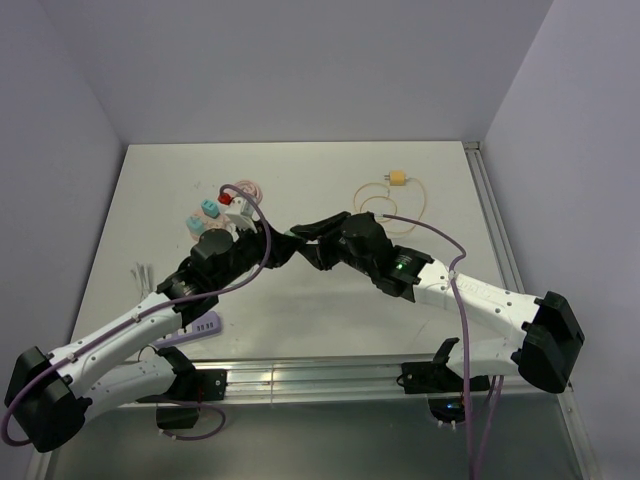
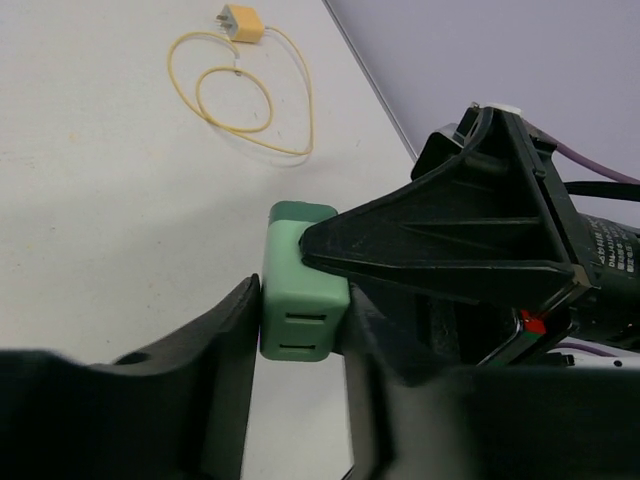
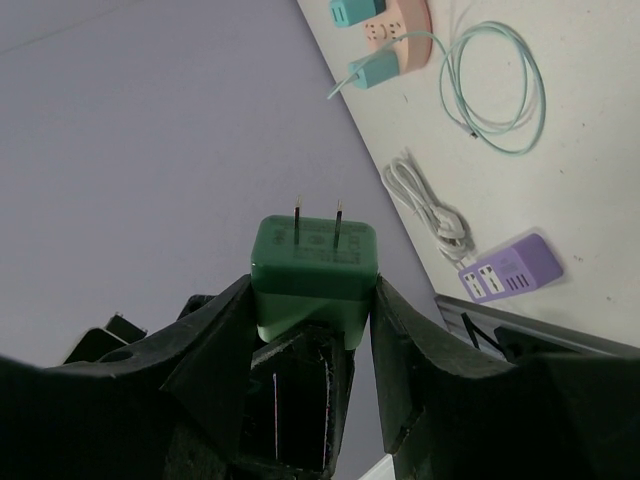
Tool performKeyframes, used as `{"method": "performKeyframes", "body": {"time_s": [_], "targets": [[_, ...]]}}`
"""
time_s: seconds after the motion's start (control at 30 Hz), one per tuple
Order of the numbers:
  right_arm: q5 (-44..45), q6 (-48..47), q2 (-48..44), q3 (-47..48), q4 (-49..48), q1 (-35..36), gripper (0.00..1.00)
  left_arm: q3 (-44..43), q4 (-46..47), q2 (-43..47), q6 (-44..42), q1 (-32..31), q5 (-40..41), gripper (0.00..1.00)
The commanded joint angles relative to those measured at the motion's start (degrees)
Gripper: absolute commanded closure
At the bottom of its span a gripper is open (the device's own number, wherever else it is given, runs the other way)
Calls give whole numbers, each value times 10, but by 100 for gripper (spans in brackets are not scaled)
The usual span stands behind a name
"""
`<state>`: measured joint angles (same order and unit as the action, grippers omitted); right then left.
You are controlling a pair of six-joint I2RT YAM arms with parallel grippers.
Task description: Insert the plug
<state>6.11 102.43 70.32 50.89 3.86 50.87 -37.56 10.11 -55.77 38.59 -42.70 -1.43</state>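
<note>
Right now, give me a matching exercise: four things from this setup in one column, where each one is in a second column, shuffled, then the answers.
Things:
1. green plug
2. yellow plug
3. purple power strip
4. white cable

Places:
A. bundled up by the left edge of the table
B. held in the air, prongs bare
C. far side of the table, on a looped yellow cord
D. lying at the table's near edge

Pairs: 1-B, 2-C, 3-D, 4-A
</note>
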Motion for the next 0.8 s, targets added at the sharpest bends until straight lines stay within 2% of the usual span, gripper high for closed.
{"method": "performKeyframes", "body": {"time_s": [0.0,0.07,0.1,0.13,0.17,0.27,0.3,0.37,0.4,0.5,0.6,0.77], "targets": [[3,5,-8,20,-18,5,100,-25,23,-2,0,1,7,68],[-1,0,-5,21,-21,5,100,-28,21,-8,1,1,7,79],[-1,-2,-4,22,-21,5,100,-30,18,-9,1,1,9,91],[-1,-5,-2,23,-18,5,100,-31,17,-11,3,1,11,98],[0,-13,-2,21,-19,5,100,-32,14,-11,5,0,12,100],[10,-34,-8,11,-36,5,84,-31,13,-7,13,1,30,100],[13,-40,-8,9,-36,5,71,-29,14,-4,14,1,31,100],[15,-66,-9,10,-37,5,52,-27,15,7,14,1,35,100],[15,-76,-9,11,-37,5,34,-24,14,10,15,1,43,100],[10,-114,-7,32,-11,5,11,-30,-7,21,17,1,70,100],[0,-153,-3,50,16,5,0,-48,-40,20,11,1,93,100],[7,-203,-48,3,13,-3,0,-73,-83,23,1,1,116,100]]}}
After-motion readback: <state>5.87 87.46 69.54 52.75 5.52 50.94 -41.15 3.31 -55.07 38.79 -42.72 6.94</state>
